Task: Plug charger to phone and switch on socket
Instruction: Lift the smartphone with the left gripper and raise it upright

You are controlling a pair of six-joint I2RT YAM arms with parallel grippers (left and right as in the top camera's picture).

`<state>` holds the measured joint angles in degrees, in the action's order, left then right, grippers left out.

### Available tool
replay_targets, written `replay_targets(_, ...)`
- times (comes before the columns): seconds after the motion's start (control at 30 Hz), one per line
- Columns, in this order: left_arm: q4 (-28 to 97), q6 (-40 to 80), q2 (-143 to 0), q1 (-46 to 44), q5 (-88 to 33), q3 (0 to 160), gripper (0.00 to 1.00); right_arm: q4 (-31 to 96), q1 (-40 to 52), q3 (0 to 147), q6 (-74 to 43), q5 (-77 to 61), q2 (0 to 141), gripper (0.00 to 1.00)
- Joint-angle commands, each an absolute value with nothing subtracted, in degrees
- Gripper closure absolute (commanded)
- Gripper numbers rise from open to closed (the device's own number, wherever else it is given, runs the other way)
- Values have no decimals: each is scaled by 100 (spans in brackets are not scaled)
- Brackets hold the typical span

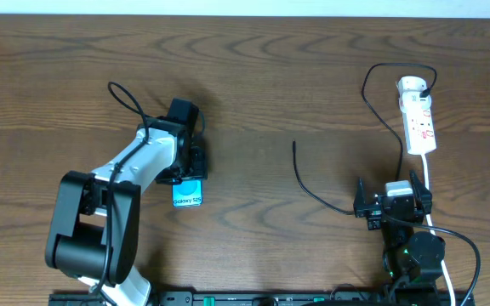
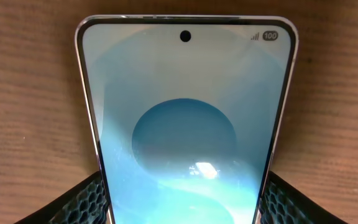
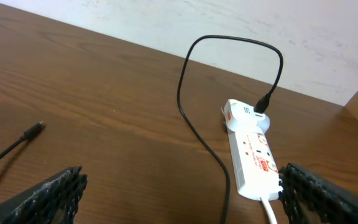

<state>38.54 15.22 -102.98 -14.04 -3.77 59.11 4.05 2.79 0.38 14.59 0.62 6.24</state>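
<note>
The dark wooden table [image 1: 313, 68] has a fine grain and a matt surface, so flat things will probably slide on it instead of catching. The socket [image 1: 418, 115] lies at two o'clock from the table's middle. It is a long block of hard white plastic with red marks, and it is likely heavy enough to stay put when a switch is pressed. The charger's black plug is already seated in its far end.

The phone [image 1: 189, 197] lies at eight o'clock, a thin slab with a glossy turquoise screen and rounded metal edges. It is probably slippery and easily scratched, so it is best gripped across its long sides. The left gripper [image 1: 187, 174] is closed on it there, with ribbed black pads [image 2: 82, 202] against both edges.

The charger [image 1: 303, 180] is a thin, limp black cable that runs from the socket down past four o'clock and back towards the centre. It would flop if lifted mid-length, so the sensible hold is just behind the small stiff connector tip [image 3: 39, 126].

The right gripper [image 3: 180, 173] sits at four o'clock with its jaws spread wide and nothing between them
</note>
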Motion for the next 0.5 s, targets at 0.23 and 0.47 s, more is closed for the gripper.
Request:
replay_targets(0.23,3896,1564,-9188,-1417,-410,6001,93,432,244,32,1420,27,607,1)
replay_targets(0.47,3933,1929,-8753,-1415,-854,6324,93,432,244,32,1420,27,607,1)
